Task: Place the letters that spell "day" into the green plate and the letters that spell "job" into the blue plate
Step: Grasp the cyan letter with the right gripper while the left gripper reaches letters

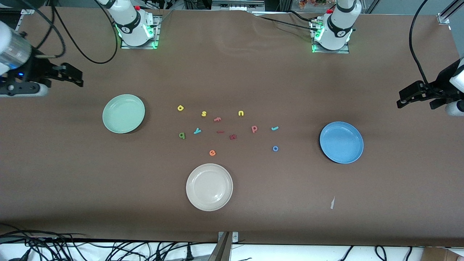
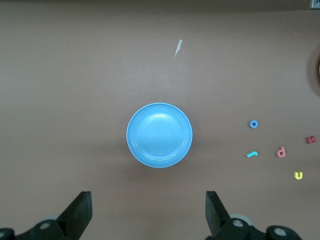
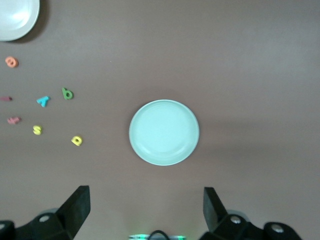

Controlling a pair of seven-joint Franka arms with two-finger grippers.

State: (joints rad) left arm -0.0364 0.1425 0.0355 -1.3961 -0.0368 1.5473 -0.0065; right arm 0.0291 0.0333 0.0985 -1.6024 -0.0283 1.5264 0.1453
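Observation:
The pale green plate (image 1: 123,113) (image 3: 164,132) lies toward the right arm's end, the blue plate (image 1: 341,142) (image 2: 159,135) toward the left arm's end. Between them lie the yellow d (image 1: 180,107), green b (image 1: 182,135) and teal y (image 1: 197,131), and closer to the blue plate the teal j (image 1: 275,128), blue o (image 1: 275,148) and salmon b (image 1: 254,128). My right gripper (image 1: 72,76) (image 3: 146,210) hangs open and empty over the table's edge at its own end. My left gripper (image 1: 407,98) (image 2: 148,212) waits likewise, open and empty.
A cream-white plate (image 1: 209,186) sits nearest the front camera. Among the letters lie a yellow s (image 1: 204,114), a yellow u (image 1: 241,113), an orange e (image 1: 212,153) and dark red letters (image 1: 233,136). A white scrap (image 1: 332,203) lies nearer the camera than the blue plate.

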